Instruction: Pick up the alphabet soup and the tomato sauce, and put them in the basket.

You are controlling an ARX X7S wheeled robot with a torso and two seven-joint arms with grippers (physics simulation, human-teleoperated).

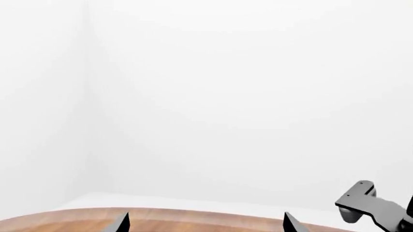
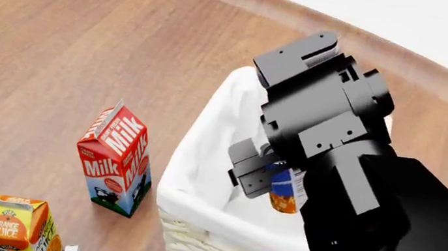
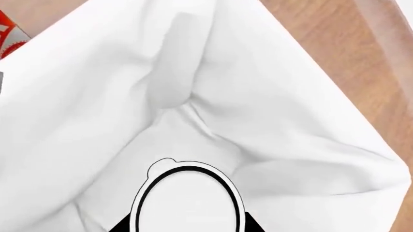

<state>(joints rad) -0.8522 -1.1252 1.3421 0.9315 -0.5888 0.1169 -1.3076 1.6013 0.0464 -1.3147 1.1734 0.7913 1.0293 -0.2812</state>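
The right gripper hangs over the open mouth of the basket, its jaws clenched on the alphabet soup, which sits above the white liner and has not been let go. From the right wrist view the can's silvery top shows between the dark jaw tips, with the liner's folds directly below it. The can looks rigid and smooth-walled, probably moderately heavy for its size, so a squeeze across the middle of its round side suits it; its label may slip if the hold is light. The soft cloth should cushion a short drop. Beside the basket on the bench stands a milk carton, and further from the basket an orange juice carton. The tomato sauce is not in view. The left gripper shows only two separated tips with nothing between them, released.
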